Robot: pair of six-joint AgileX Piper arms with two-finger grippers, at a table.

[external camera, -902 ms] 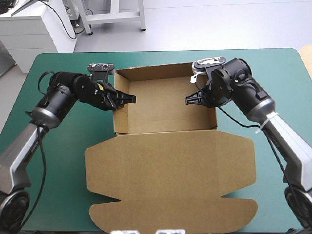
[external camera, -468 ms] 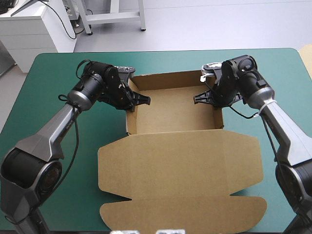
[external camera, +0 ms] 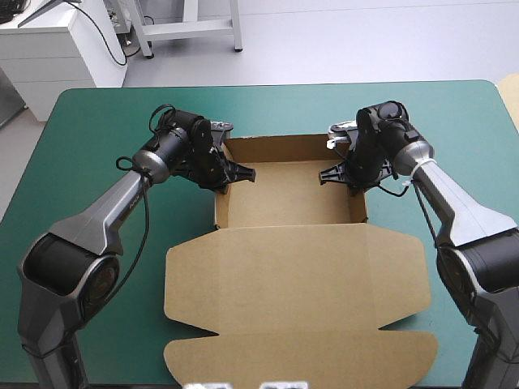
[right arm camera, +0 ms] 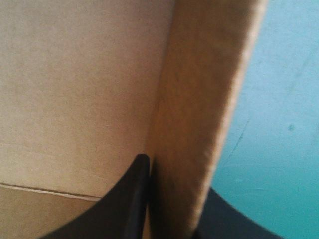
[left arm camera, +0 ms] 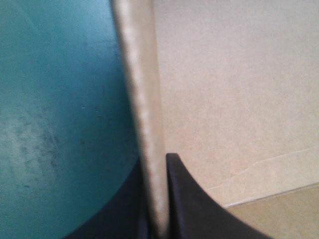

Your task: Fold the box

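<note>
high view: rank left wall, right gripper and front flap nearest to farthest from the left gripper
1. left wall, held by the left gripper
2. right gripper, across the box
3. front flap, flat, nearest the robot

Robot lab: teal-green covered table, white cabinet, metal stand beyond

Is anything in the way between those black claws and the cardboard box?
Nothing visible is. The left gripper is shut on the left wall of the brown box, and the right gripper is opening around its right wall, with the board directly between the fingers.
</note>
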